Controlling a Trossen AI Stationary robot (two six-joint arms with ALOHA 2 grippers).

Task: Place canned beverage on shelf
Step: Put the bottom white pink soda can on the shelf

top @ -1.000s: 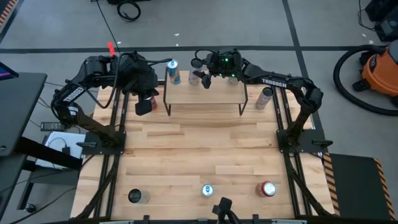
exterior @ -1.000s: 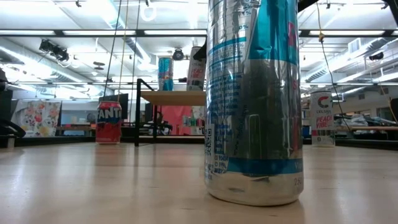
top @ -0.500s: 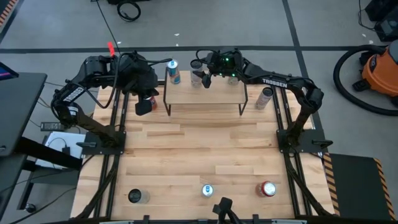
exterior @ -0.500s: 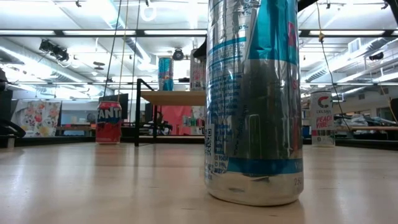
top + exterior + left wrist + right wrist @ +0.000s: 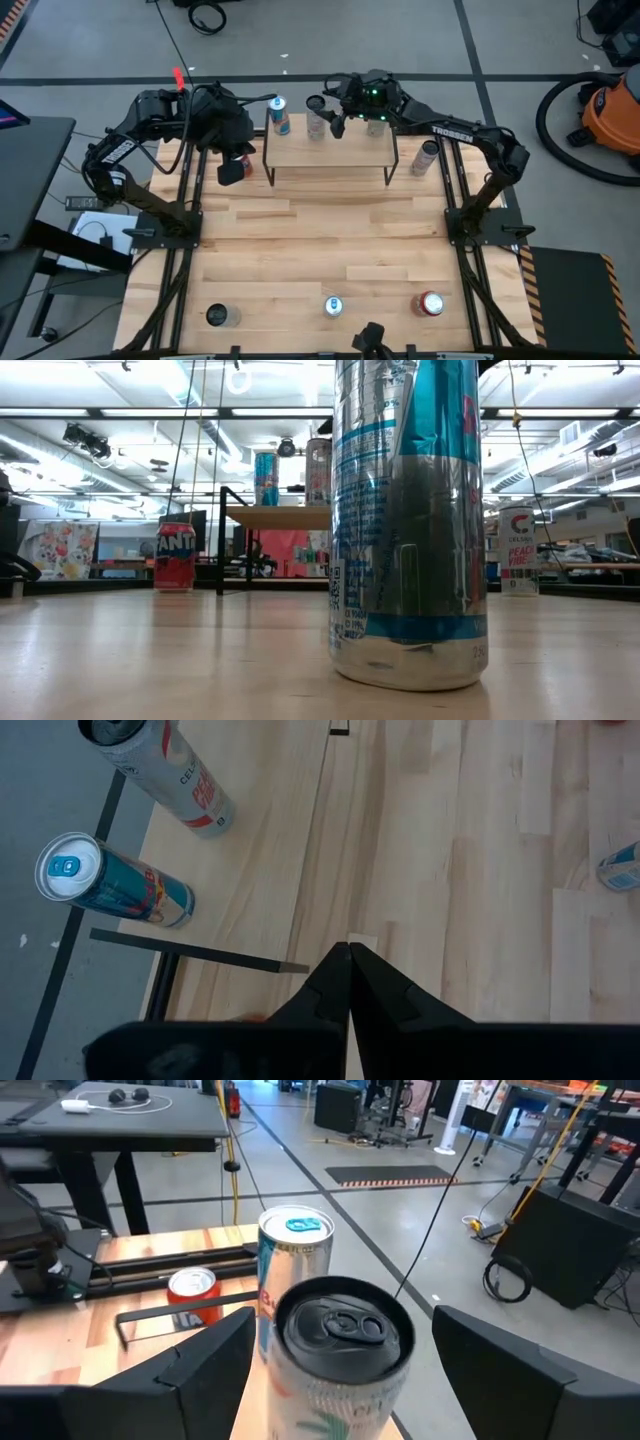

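Silver black-topped drink can (image 5: 317, 124) stands upright on low light-wood shelf with black legs (image 5: 330, 152), far edge, near blue-silver can (image 5: 279, 115) at shelf's left corner. Right gripper (image 5: 328, 116) open, fingers (image 5: 205, 1362) either side of can, not gripping. Left gripper (image 5: 233, 170) closed, empty, left of shelf.

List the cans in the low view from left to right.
Fanta can → blue can on the shelf → grey can beside it → big close-up can → white Celsius can.

Right gripper (image 5: 326, 116) open, left gripper (image 5: 233, 170) closed
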